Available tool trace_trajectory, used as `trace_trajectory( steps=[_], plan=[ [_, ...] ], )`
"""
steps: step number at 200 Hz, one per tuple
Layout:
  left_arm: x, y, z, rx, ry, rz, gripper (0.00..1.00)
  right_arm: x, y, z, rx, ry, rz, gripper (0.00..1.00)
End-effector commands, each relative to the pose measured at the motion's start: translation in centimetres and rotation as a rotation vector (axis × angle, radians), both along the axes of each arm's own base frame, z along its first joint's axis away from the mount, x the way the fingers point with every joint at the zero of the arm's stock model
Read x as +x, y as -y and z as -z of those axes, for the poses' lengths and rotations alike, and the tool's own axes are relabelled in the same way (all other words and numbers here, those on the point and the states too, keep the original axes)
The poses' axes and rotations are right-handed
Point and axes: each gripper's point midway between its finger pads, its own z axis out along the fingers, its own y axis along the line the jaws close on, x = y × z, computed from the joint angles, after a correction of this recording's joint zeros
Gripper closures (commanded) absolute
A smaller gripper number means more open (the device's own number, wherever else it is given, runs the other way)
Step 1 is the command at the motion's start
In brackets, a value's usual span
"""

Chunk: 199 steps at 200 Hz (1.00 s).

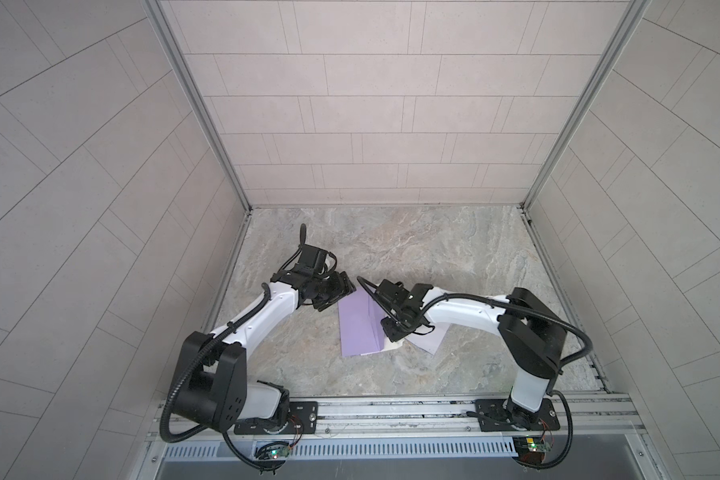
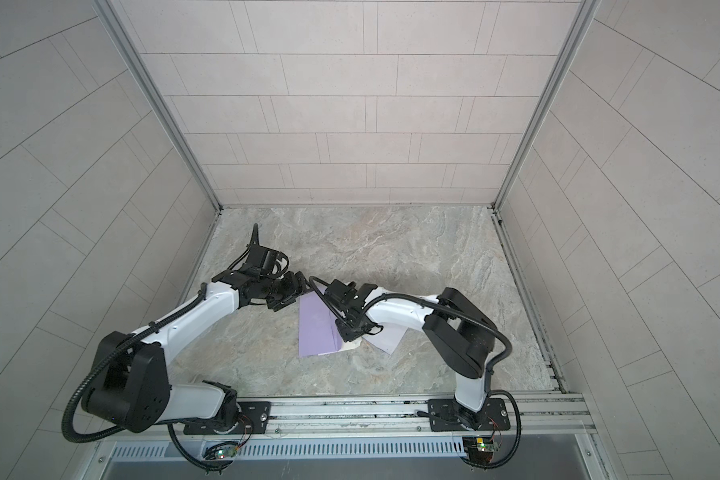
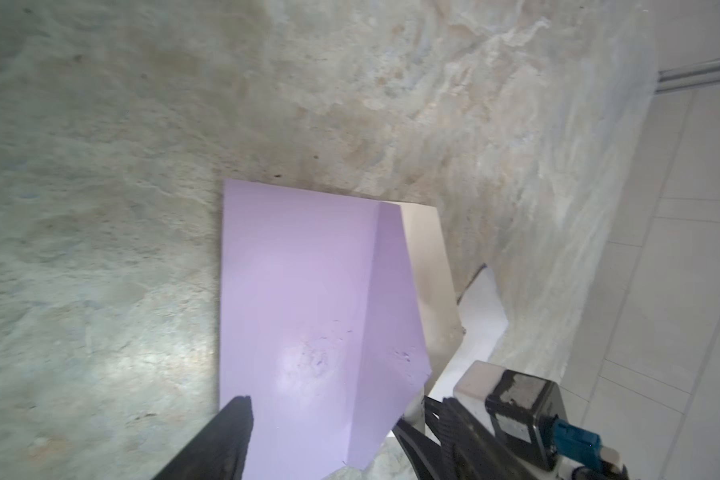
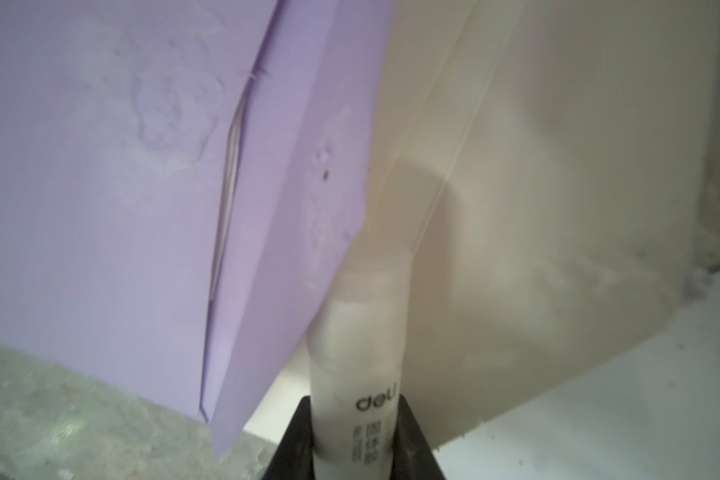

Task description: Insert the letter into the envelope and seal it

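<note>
Right wrist view, nearest first: the right gripper (image 4: 355,432) is clamped on a white plastic glue-stick tube (image 4: 360,353) printed "deli", with one black finger on either side. The tube's far end sits under the pointed edge of the lilac triangular flap (image 4: 308,174), which overlaps it. Beyond the flap lies the flat lilac paper envelope (image 4: 100,166). A narrow slit runs where flap meets body, and pale edges show in it; whether those are the letter I cannot tell. On the flap's other side spreads a cream-coloured creased sheet (image 4: 537,166), and past its straight edge lies a white sheet of paper (image 4: 599,395).

Left wrist view: the left gripper (image 3: 321,449) hangs over one short end of the envelope (image 3: 287,299). Its jaws are spread wide with nothing pinched between them. One black finger (image 3: 225,436) shows above the lilac face.

In both top views the envelope (image 1: 356,328) (image 2: 316,328) lies flat on the grey marbled stone tabletop (image 1: 433,257), in its near half, between the two grippers. Its long axis runs front to back, the far end leaning slightly left. The flap points right, towards the right gripper (image 1: 391,334). The left gripper (image 1: 337,296) is at the envelope's far left corner. The white sheet (image 1: 427,338) pokes out from under the right arm, just beside the envelope.
</note>
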Motion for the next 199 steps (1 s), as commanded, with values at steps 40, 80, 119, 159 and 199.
trace_trajectory(
  steps=[40, 80, 119, 159, 199],
  plan=[
    [-0.6, 7.8, -5.7, -0.265, 0.105, 0.258, 0.18, -0.8, -2.1, -9.8, 0.494, 0.065, -0.128, 0.93],
    [-1.8, 10.9, -5.1, -0.324, 0.069, 0.344, 0.23, -0.1, -1.5, -10.5, 0.507, 0.077, -0.093, 0.94],
    [-2.3, 11.4, -3.5, -0.319, 0.024, 0.355, 0.49, 0.8, -1.1, -10.7, 0.507, 0.093, -0.057, 0.95],
    [-2.1, 11.6, -2.8, -0.328, 0.018, 0.339, 0.82, 1.4, -1.0, -10.9, 0.502, 0.106, -0.037, 0.95],
    [-1.3, 11.6, -3.1, -0.339, 0.034, 0.295, 0.93, 2.4, 0.2, -9.8, 0.486, 0.101, 0.045, 0.95]
  ],
)
